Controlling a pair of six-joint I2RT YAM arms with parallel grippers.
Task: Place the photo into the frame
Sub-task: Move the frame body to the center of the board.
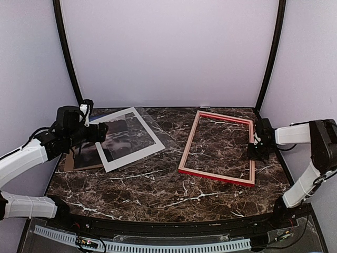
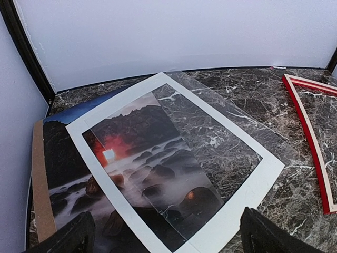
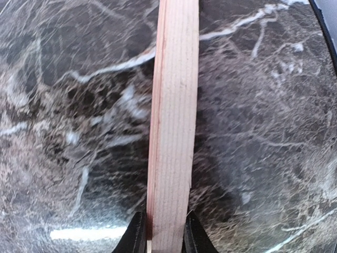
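Observation:
The photo (image 2: 131, 158), a dark landscape with a red glow, lies at the left on the brown backing board (image 2: 38, 184). A white mat (image 2: 247, 190) lies askew over it. My left gripper (image 2: 167, 224) hovers open over the near edge of this pile, holding nothing; in the top view it (image 1: 100, 132) is above the photo (image 1: 87, 154). The frame (image 1: 216, 176) lies at the right, pale wood side up with red edges. My right gripper (image 1: 255, 150) is shut on the frame's right rail (image 3: 171, 132), one jaw on each side of the rail.
A clear sheet (image 2: 226, 137) lies under the mat and extends toward the frame (image 2: 316, 153). The dark marble table (image 1: 158, 195) is walled by white panels. Bare marble shows between the pile and the frame.

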